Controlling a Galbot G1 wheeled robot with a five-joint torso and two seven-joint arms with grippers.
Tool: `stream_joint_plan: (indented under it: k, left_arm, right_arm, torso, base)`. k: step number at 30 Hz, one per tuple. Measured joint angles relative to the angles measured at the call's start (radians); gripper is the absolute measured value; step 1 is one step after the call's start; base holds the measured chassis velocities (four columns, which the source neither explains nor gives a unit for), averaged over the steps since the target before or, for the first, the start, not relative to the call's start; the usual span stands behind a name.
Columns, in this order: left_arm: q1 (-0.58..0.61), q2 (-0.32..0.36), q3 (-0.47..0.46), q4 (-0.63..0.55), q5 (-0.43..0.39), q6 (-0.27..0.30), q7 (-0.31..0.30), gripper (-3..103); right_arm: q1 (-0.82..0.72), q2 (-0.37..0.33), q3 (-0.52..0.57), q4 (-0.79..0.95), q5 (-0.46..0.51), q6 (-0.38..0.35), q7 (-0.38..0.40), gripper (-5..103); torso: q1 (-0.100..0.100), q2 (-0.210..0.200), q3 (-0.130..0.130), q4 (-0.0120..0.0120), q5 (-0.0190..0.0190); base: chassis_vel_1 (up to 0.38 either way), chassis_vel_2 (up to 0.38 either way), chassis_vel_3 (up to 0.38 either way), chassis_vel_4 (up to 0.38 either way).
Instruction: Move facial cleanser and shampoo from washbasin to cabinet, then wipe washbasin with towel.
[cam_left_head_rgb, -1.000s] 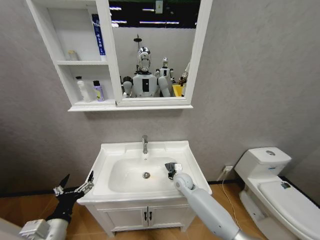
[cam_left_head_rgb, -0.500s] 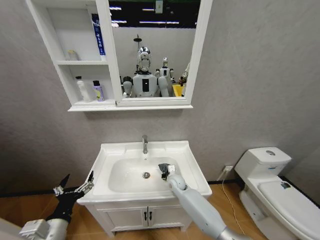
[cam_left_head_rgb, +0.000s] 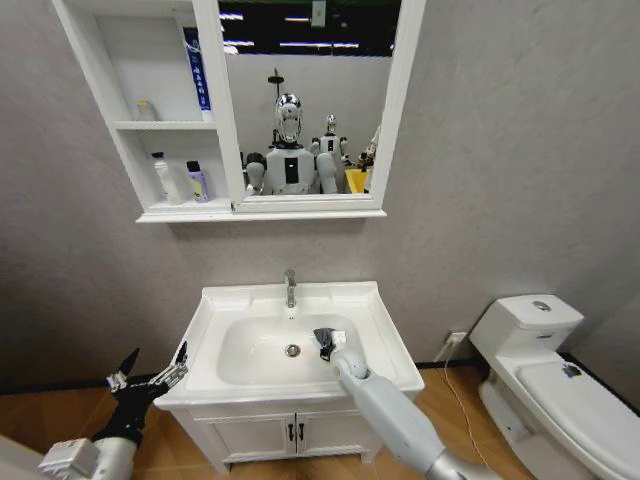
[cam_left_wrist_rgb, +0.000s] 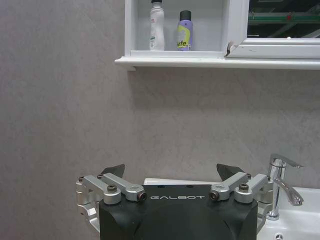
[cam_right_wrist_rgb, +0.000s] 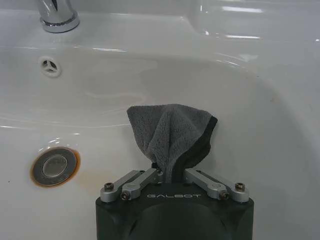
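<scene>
Fingers of the left gripper (cam_left_head_rgb: 148, 377) stand spread and empty, low beside the washbasin's (cam_left_head_rgb: 375, 310) left edge. Two bottles (cam_left_head_rgb: 178, 179) sit in the cabinet (cam_left_head_rgb: 133, 125). Farther right, the right gripper (cam_right_wrist_rgb: 172, 175) pinches the towel (cam_right_wrist_rgb: 170, 132) down in the bowl, with the drain (cam_right_wrist_rgb: 54, 167) just to its left, so wiping falls to this arm.

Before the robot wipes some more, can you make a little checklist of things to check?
1. Towel pinched tight in the right gripper: ok, fingers closed on it.
2. Towel down inside the washbasin bowl, beside the drain: ok.
3. Towel actually pressing on the bowl surface: cannot tell.
4. Two bottles already standing in the cabinet, bottom shelf: ok.
5. Washbasin top free of bottles: ok.
6. Left gripper out of the way: ok, open and off the washbasin's left edge.
</scene>
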Motion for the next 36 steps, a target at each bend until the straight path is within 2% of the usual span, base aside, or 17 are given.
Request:
stream_joint_plan:
  k: [6, 8, 16, 20, 26, 36]
  left_arm:
    - [0.000, 0.000, 0.000, 0.000, 0.000, 0.000, 0.000, 100]
    - [0.000, 0.000, 0.000, 0.000, 0.000, 0.000, 0.000, 100]
    - [0.000, 0.000, 0.000, 0.000, 0.000, 0.000, 0.000, 100]
    - [0.000, 0.000, 0.000, 0.000, 0.000, 0.000, 0.000, 100]
    - [0.000, 0.000, 0.000, 0.000, 0.000, 0.000, 0.000, 100]
    - [0.000, 0.000, 0.000, 0.000, 0.000, 0.000, 0.000, 100]
  right_arm:
    - [-0.008, -0.034, 0.016, 0.026, 0.031, -0.019, 0.018, 5]
    - [-0.010, -0.039, 0.017, 0.035, 0.071, -0.036, 0.038, 5]
    - [0.007, -0.019, -0.016, 0.016, 0.126, -0.077, 0.064, 5]
    - [0.019, -0.005, -0.025, -0.006, 0.132, -0.077, 0.049, 5]
    - [0.043, 0.028, -0.045, -0.049, 0.103, -0.073, -0.013, 5]
    - [0.094, 0.084, -0.078, -0.125, 0.103, -0.074, -0.045, 5]
  torso:
    - [0.000, 0.000, 0.000, 0.0003, 0.0002]
    - [0.000, 0.000, 0.000, 0.0002, 0.0000]
    - [0.000, 0.000, 0.000, -0.0001, -0.0001]
    - [0.000, 0.000, 0.000, -0.0001, -0.0001]
    - [0.000, 0.000, 0.000, -0.0002, -0.0002]
    - [0.000, 0.000, 0.000, 0.0000, -0.0001]
  base:
    - [0.000, 0.000, 0.000, 0.000]
    - [0.000, 0.000, 0.000, 0.000]
    - [0.000, 0.000, 0.000, 0.000]
    - [0.000, 0.000, 0.000, 0.000]
    - [0.000, 0.000, 0.000, 0.000]
    - [0.000, 0.000, 0.000, 0.000]
